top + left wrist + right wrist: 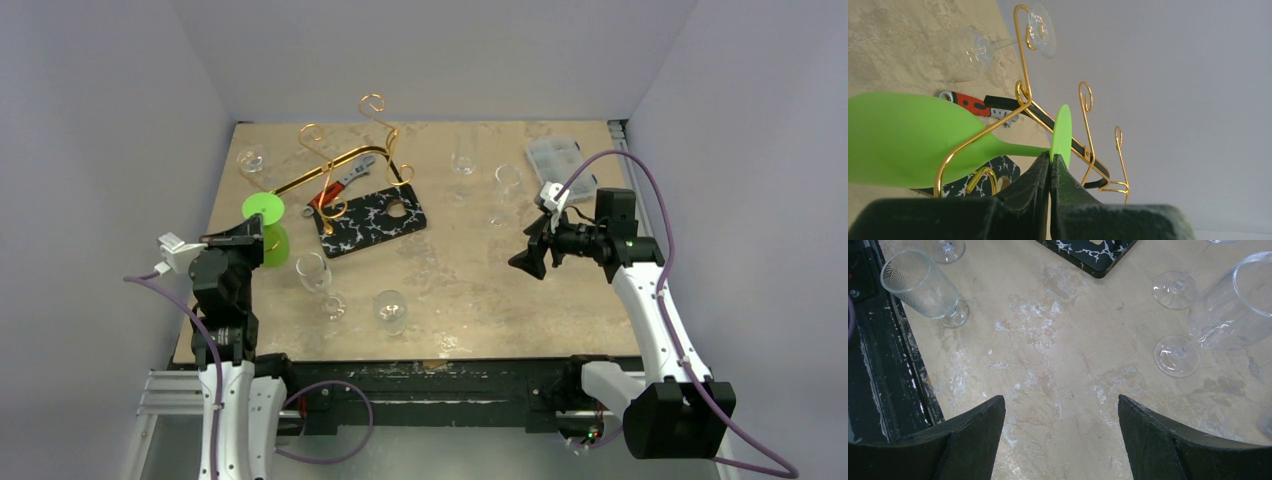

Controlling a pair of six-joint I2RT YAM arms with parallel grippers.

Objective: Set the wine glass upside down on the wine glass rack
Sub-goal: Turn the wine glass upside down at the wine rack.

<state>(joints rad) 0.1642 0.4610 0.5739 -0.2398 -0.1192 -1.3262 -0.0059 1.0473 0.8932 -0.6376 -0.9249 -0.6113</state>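
Now your left hand point(1050, 159) pinches the green wine glass point(908, 140) by its foot; your right hand point(1060, 401) hangs spread.

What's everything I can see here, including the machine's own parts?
green wine glass: one, bright green, at the rack's left end
wine glass rack: one, gold wire, far left-centre
clear glasses: five, colourless, scattered over the table
board: one, black with white veins, centre
wrench: one, silver with red handle, between rack and board
plastic box: one, clear, far right corner
table: one, beige
left pincer: one, black, shut on the green glass's foot
right pincer: one, black, open, empty, right side
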